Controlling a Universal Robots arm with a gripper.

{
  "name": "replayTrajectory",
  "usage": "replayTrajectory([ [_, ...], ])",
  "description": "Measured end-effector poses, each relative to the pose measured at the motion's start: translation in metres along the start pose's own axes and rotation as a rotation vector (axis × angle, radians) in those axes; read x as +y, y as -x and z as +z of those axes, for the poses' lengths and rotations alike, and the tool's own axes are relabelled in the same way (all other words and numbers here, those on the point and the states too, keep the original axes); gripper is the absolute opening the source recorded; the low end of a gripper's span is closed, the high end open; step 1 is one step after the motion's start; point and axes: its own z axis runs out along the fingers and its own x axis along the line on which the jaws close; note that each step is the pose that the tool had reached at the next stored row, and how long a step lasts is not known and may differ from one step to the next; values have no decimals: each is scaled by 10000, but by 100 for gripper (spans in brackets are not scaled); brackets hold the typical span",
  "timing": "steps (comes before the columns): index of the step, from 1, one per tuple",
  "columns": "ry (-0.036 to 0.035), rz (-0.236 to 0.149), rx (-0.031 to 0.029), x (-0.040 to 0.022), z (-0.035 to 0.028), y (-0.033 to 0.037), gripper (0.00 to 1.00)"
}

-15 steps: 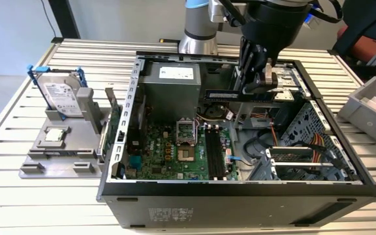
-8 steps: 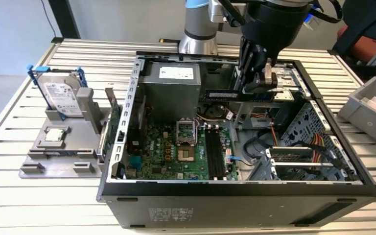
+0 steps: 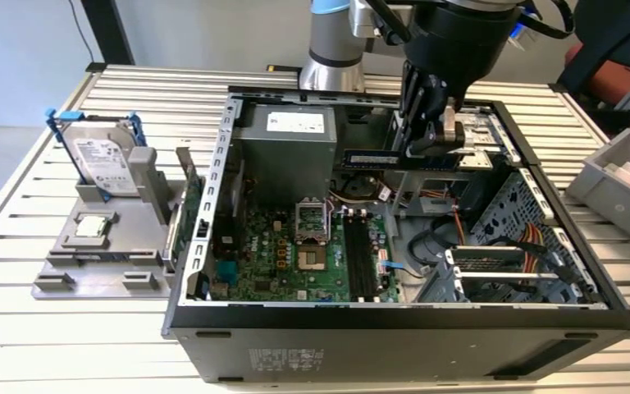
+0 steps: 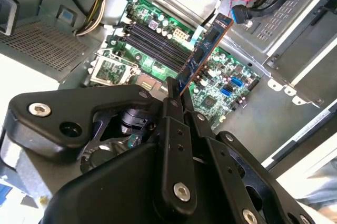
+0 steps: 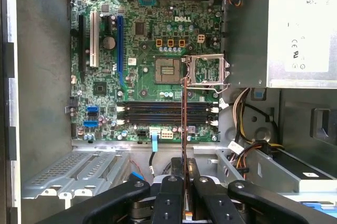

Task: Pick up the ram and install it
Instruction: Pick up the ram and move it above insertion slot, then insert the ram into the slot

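Between the closed jaws sits the ram [image 4: 202,53], pinched near its middle, so the dark stick juts out on both sides of the black fingertips [image 4: 171,103]. It hangs in the air, touching nothing else. In the first wrist view it shows edge-on, a thin line [image 5: 184,129] running across the black memory slots [image 5: 167,111] of the green motherboard [image 5: 147,61], with the processor socket [image 5: 169,70] just beyond them. In the exterior view the stick is held level, high over the open computer case [image 3: 403,316], near its far wall and just to the exterior view's right of the grey power supply [image 3: 282,156]. On the tabletop [image 3: 30,345] at the exterior view's left stands a grey fixture [image 3: 85,271] carrying a hard drive [image 3: 105,160], a small square processor chip [image 3: 93,226] and an upright green expansion card [image 3: 191,213].
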Motion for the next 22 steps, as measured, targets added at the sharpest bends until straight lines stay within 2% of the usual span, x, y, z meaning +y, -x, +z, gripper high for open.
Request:
replayTrajectory([
  [16,5,1,0,0,0,0,0],
  [18,3,193,-1,0,0,0,0],
  [22,-9,909,-8,-1,1,0,0],
])
